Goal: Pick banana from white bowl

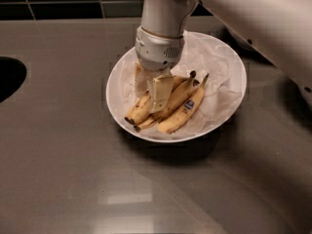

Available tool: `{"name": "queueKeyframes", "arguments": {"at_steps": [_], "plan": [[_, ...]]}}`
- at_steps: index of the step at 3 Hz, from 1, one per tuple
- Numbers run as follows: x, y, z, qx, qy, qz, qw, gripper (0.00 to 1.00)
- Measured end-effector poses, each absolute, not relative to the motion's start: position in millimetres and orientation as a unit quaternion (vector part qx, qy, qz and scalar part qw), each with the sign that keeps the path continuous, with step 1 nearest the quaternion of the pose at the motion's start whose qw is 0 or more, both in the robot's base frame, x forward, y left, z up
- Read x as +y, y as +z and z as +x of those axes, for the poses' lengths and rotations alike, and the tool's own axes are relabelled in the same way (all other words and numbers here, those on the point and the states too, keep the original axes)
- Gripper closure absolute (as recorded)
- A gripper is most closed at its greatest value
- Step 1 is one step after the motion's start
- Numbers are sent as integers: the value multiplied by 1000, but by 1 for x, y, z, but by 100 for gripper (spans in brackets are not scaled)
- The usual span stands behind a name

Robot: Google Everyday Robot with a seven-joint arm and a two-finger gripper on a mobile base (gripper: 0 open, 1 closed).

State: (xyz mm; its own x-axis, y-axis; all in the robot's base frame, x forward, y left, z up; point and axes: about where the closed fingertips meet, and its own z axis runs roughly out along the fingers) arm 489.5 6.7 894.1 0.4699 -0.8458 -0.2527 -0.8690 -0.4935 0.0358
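The white bowl is wide, shallow and lined with crinkled white paper. It stands on the grey counter at centre. Four bananas lie in it, side by side. The blotched banana is the leftmost, with a dark tip toward the front left. A cleaner banana with a blue sticker lies on the right, and two more lie between them. My gripper reaches straight down into the bowl and sits on the upper part of the left bananas, hiding part of them.
The grey counter spreads all around the bowl. A dark round opening is at the left edge. A dark tiled wall runs along the back. My white arm crosses the upper right above the bowl's far rim.
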Motion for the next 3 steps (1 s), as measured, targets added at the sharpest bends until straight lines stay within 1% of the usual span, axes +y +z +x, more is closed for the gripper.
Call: {"name": "queueKeyframes", "arguments": {"at_steps": [1, 3], "plan": [[14, 900, 495, 502, 105, -856, 69, 100], [22, 918, 490, 502, 75, -858, 82, 100]]}}
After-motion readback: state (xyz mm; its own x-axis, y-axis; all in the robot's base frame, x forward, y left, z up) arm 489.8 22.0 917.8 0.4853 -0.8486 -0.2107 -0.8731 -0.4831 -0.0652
